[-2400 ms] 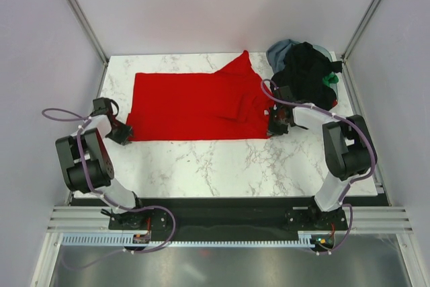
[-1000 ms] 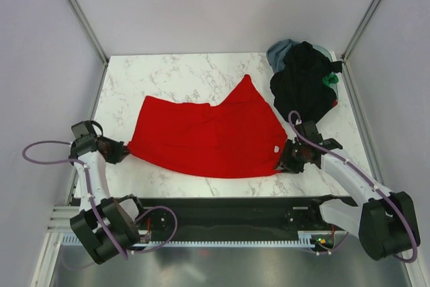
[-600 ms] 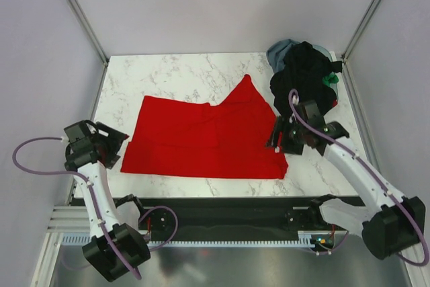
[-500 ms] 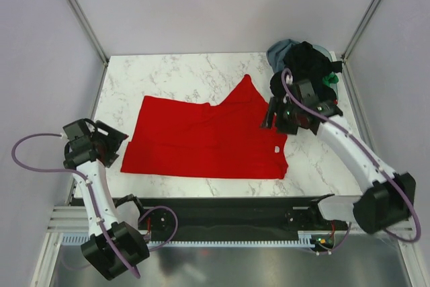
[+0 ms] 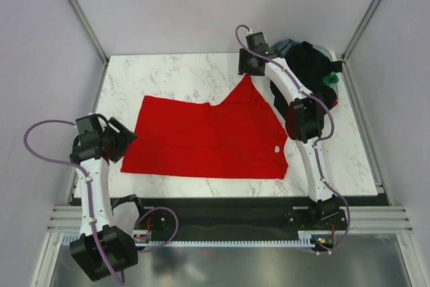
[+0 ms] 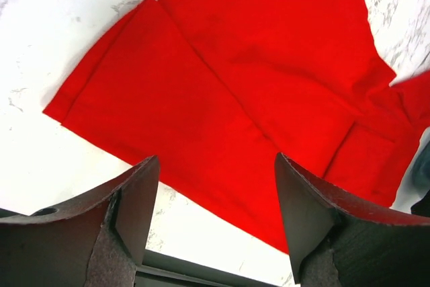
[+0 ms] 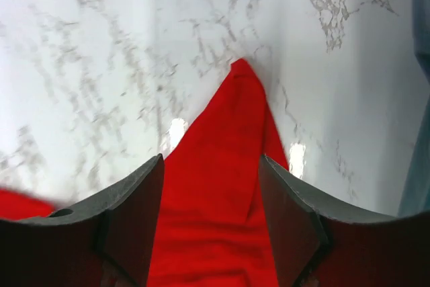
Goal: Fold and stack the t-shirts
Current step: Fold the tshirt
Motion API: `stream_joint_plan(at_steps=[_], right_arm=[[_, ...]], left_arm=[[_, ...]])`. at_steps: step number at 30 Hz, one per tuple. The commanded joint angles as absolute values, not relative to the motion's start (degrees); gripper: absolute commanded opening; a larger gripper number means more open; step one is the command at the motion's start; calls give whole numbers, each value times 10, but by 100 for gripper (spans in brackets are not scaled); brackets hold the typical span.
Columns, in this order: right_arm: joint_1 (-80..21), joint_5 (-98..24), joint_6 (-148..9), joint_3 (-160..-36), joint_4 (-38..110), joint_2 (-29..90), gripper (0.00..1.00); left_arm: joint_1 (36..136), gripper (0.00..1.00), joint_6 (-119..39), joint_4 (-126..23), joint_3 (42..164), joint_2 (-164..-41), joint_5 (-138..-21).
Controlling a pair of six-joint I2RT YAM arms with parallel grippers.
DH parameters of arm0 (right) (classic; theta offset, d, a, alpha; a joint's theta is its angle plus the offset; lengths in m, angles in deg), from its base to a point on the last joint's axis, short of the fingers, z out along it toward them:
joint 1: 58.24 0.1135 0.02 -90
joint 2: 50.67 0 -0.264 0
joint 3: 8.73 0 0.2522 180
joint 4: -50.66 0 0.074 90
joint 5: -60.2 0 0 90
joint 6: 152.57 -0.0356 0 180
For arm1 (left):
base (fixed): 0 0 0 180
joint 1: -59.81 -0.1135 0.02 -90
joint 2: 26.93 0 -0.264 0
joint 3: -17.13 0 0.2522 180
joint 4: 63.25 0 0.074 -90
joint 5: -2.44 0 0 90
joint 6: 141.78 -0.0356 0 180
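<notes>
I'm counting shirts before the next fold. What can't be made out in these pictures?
Pile, top view: the black shirt covers the rest; only slivers of grey-blue and green show, so the count is unclear.
Red shirt, left wrist view: far end cut off by the frame; part of the near edge behind the fingers.
Neck label, top view: too small to read.

Readable text: none in any of the three views.
Red t-shirt (image 5: 208, 136): plain cloth, with no print, number or logo on the side that shows.
Neck label (image 5: 277, 148): a small white patch near the shirt's right-hand near corner. It possibly carries print, but it is too small to read from above.
Pile of dark t-shirts (image 5: 316, 72): no lettering can be made out.
Table (image 5: 175, 72): grey marble veining only, no signs.
</notes>
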State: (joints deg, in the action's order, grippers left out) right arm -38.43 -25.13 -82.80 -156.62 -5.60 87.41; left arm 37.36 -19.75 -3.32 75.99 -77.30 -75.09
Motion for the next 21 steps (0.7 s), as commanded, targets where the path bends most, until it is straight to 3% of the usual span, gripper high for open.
stream_joint_plan(at_steps=[1,6,14,17,20,21], right_arm=[[-383,-178,-781,-1643,-48,935,66],[-385,-131,-752,-1605,23,957,67],[-387,-144,-750,-1616,84,1010,68],[-387,-165,-758,-1607,112,1020,65],[-387,-171,-766,-1607,124,1023,44],[-388,-171,-768,-1606,126,1021,27]], left_arm=[[403,76,-221,-47,767,-768,-753],[461,75,-208,-45,765,-748,-789],[466,74,-205,-43,763,-744,-797],[467,74,-204,-42,765,-752,-798],[467,75,-201,-43,765,-759,-811],[467,75,-203,-42,772,-773,-830]])
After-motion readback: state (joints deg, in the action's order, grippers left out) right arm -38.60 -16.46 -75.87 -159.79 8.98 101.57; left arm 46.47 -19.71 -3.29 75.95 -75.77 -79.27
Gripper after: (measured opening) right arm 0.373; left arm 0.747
